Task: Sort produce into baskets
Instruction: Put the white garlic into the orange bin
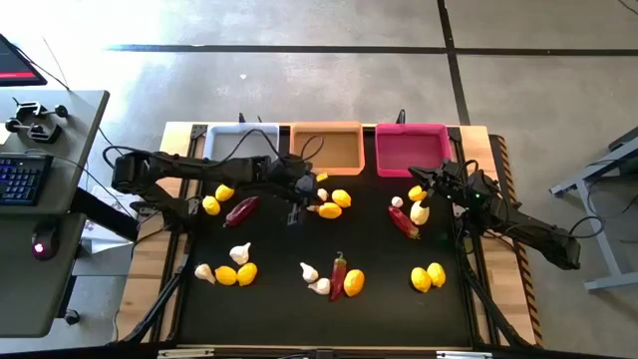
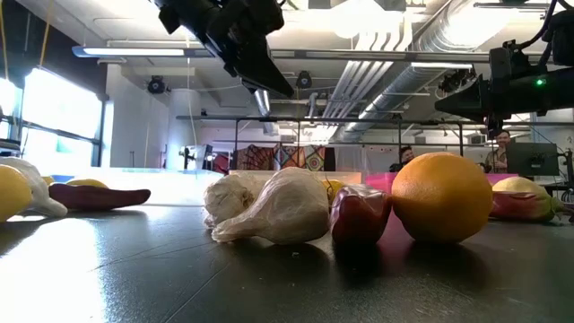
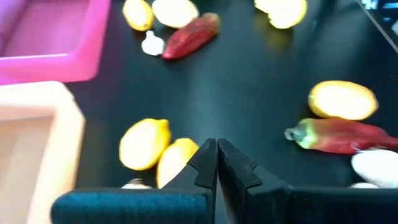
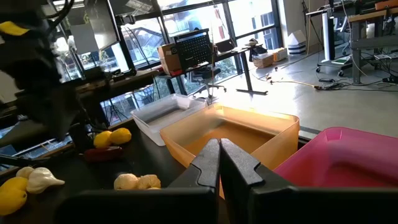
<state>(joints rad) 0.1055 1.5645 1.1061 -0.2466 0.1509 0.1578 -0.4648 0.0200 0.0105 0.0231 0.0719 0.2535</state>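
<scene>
Three baskets stand along the far edge: white [image 1: 239, 140], orange [image 1: 326, 146] and pink [image 1: 411, 149]. Lemons, garlic bulbs and red chili peppers lie scattered in small groups on the black mat. My left gripper [image 1: 307, 197] hangs shut above the mat, slanting down, just short of two lemons [image 3: 144, 143] and a garlic bulb [image 1: 321, 193] in front of the orange basket. It holds nothing [image 3: 216, 155]. My right gripper [image 1: 439, 179] waits shut and level near the pink basket, above a lemon [image 1: 417, 192], garlic [image 1: 420, 212] and a chili [image 1: 404, 221].
More produce lies near the front: garlic and lemons at the left [image 1: 237, 273], garlic, chili and lemon in the middle [image 1: 338, 277], two lemons at the right [image 1: 429, 277]. A chili [image 1: 242, 210] and lemons [image 1: 217, 199] lie under the left arm. A desk with a keyboard [image 1: 22, 178] stands left of the table.
</scene>
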